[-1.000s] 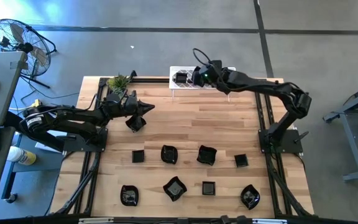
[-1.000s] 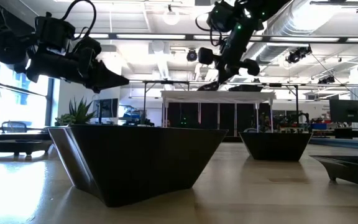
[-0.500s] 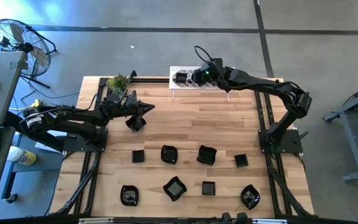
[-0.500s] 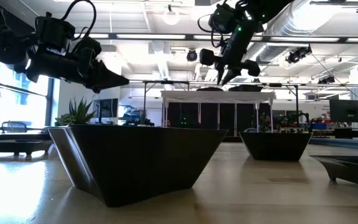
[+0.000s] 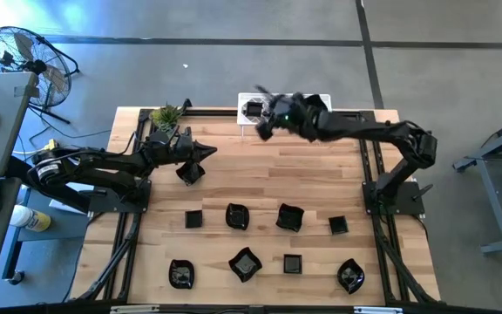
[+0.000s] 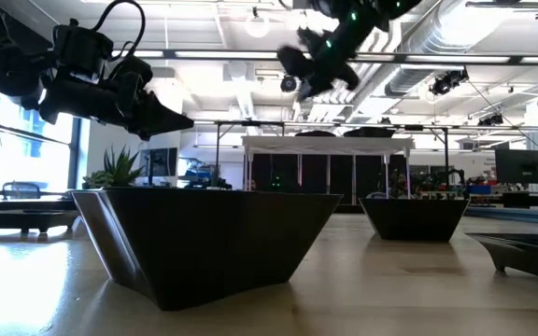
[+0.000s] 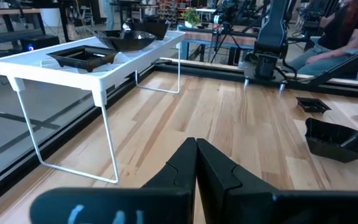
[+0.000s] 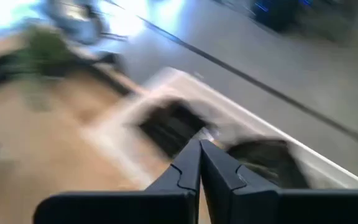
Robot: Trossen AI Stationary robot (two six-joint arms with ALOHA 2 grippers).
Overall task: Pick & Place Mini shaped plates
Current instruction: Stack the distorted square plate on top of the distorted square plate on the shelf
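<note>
Pale wood tabletop (image 5: pixel 260 174) under two dark arms. At far left, a fan (image 5: pixel 17 52) on the floor; no readable writing anywhere, only a blurred light scrawl on the left wrist housing. Left gripper (image 5: pixel 209 150) closed and empty, raised beside the plant (image 5: pixel 166 114). One plate (image 5: pixel 188 173) just below it. Eight more plates (image 5: pixel 288 217) in two rows on the near half. At the far edge, the white rack (image 7: pixel 92 65) with three plates (image 7: pixel 131 38) on top. Right gripper (image 5: pixel 260 133) closed and empty, blurred, just beside the rack.
</note>
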